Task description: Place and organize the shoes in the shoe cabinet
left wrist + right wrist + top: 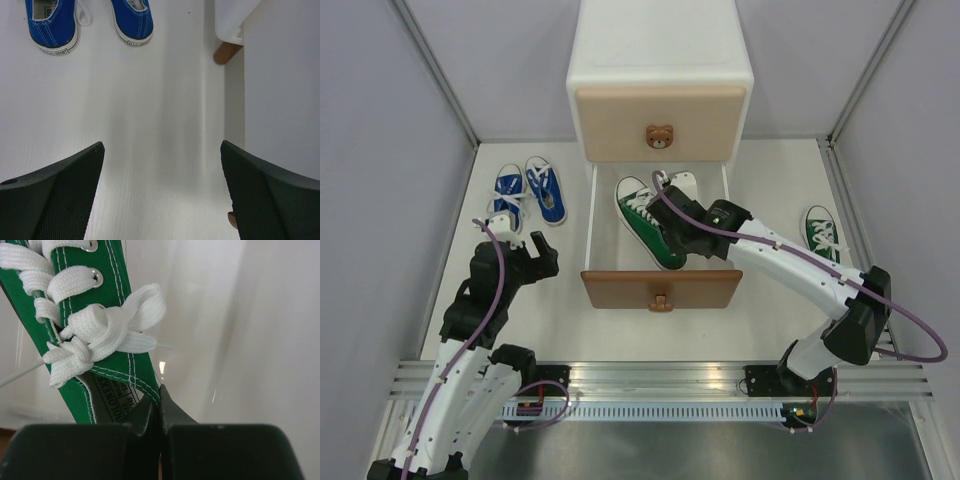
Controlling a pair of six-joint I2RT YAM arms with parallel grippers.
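Up top, shoe cabinet (660, 60) sits far-centre w/ lower drawer (660, 288) pulled out; one green shoe (642, 215) lies inside, right gripper (682, 240) at its heel end. 2nd green shoe (823, 233) on table (770, 180) at right, blue shoes (546, 190) at left, left gripper (525, 255) near them. Left wrist: fingers wide apart, nothing btwn, blue heels ahead. Right wrist: fingers pinched tight on green shoe's collar edge.

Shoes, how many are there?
4 showing. Two blue shoes left of the cabinet, one green shoe in the open drawer, in the right hand, another green shoe far right. The shut drawer might hide more.
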